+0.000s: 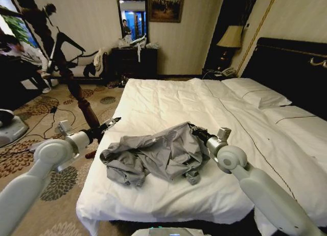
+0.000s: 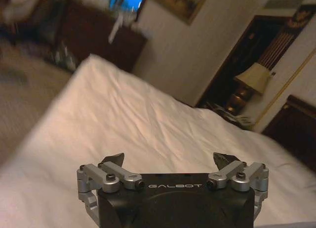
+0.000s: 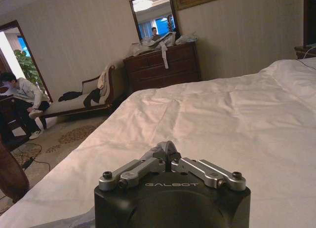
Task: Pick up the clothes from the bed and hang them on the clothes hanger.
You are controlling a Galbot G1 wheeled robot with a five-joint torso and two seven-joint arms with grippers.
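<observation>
Right hand pinching the shirt on the bed; left hand spread and moving beside it.

The grey shirt (image 1: pixel 153 157) lies crumpled near the foot of the bed (image 1: pixel 168 100). The right hand (image 1: pixel 193 128) sits at the shirt's far edge, fingers pressed together on a small tuft of grey cloth (image 3: pixel 165 150). The left hand (image 1: pixel 111 123) moves over the bed's left edge, just beside the shirt, fingers (image 2: pixel 114 159) spread with nothing between them. To do this step well, I judge the pinch should take more than a thin fold before lifting, and the lift should go straight up and slowly, so the shirt unfolds and the left hand can find the collar.
</observation>
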